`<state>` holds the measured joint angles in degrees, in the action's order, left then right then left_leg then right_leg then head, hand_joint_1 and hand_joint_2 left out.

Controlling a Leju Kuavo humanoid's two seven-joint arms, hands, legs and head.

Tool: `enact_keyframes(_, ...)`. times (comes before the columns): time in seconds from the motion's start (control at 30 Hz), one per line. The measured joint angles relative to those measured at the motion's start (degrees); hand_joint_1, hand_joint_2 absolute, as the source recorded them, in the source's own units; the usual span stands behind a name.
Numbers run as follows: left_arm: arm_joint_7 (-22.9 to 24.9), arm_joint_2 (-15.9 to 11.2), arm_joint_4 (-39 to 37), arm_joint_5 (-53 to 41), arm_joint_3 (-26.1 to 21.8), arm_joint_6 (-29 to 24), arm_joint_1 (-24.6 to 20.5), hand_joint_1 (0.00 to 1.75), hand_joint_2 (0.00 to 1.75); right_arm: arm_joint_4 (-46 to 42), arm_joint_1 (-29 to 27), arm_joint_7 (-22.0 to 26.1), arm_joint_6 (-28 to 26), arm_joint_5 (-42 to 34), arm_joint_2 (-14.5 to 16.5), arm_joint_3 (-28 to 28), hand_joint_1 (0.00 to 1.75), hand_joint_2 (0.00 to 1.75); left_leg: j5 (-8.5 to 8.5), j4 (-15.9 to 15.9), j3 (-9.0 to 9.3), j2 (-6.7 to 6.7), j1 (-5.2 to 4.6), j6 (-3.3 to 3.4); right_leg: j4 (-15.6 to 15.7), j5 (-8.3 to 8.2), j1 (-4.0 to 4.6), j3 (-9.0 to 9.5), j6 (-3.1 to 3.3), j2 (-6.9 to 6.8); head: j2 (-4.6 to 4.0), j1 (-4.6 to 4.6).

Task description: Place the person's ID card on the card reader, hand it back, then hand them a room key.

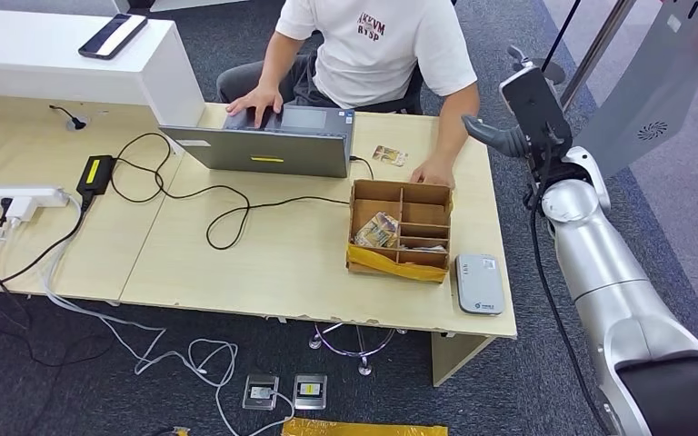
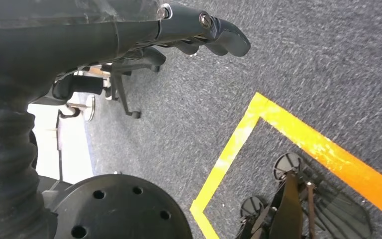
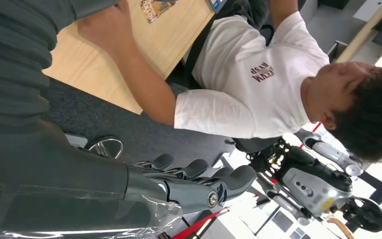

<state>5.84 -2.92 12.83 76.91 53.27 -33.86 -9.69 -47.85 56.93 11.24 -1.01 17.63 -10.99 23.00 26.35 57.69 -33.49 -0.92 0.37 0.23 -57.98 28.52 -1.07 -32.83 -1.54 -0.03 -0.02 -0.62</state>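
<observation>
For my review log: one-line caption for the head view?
Right hand raised empty beside the desk while a seated person's hand rests near a card.

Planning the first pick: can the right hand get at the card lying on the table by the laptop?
Probably yes. The right hand is raised beside the table's edge, holding nothing, and the card lies bare on the table. The person's hand rests just beside it, though, and crowds the approach.

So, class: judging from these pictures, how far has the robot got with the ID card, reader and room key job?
Nothing looks done yet. The card reader is bare, and a card lies on the table by the person's hand. The right hand is raised beside the table, holding nothing; the left hand hangs over the floor. Reading, returning and key handover remain.
</observation>
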Motion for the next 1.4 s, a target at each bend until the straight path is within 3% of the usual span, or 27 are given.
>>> enact_keyframes(0.63,0.00,0.42,0.00,0.36,0.00,-0.32,-0.01,0.00,1.75,-6.63,-1.60,0.11,2.03,-1.33,-1.44,-0.96,0.00,1.75,0.00,0.00,0.02,0.04,0.00,0.00,0.00,-0.04,0.00,0.01,0.04,0.03,0.01,-0.01)
enact_keyframes(0.9,-0.21,1.50,0.00,0.99,0.00,-2.58,-0.03,0.00,1.75,-12.86,-7.26,-1.15,5.57,-1.99,-2.60,0.13,0.00,1.75,0.00,0.00,0.03,0.03,0.01,0.00,0.01,-0.03,0.01,0.02,0.04,0.02,0.01,0.00)
enact_keyframes(1.07,-0.89,2.73,0.00,1.43,0.00,-3.27,0.01,0.00,1.75,-15.08,-13.96,-2.13,6.05,-0.97,-3.18,0.93,0.00,1.75,0.01,-0.01,0.03,0.02,0.00,0.00,0.01,-0.03,0.01,0.03,0.04,0.00,-0.01,0.00)
enact_keyframes(1.2,-0.90,3.27,0.00,1.71,-0.01,-3.41,0.01,0.00,1.75,-16.37,-19.40,-3.64,5.56,4.08,-3.75,1.57,0.00,1.75,0.02,-0.01,0.03,0.02,0.00,0.00,0.02,-0.03,0.00,0.03,0.04,0.01,0.01,-0.02)
enact_keyframes(1.4,-0.85,4.52,-0.01,1.97,-0.09,-3.95,0.05,0.00,1.75,-25.45,-31.55,-12.59,10.80,23.18,-6.56,3.43,0.00,1.75,0.05,-0.01,-0.04,-0.09,0.00,-0.01,0.04,0.01,0.01,0.02,0.06,-0.16,0.00,-0.02)
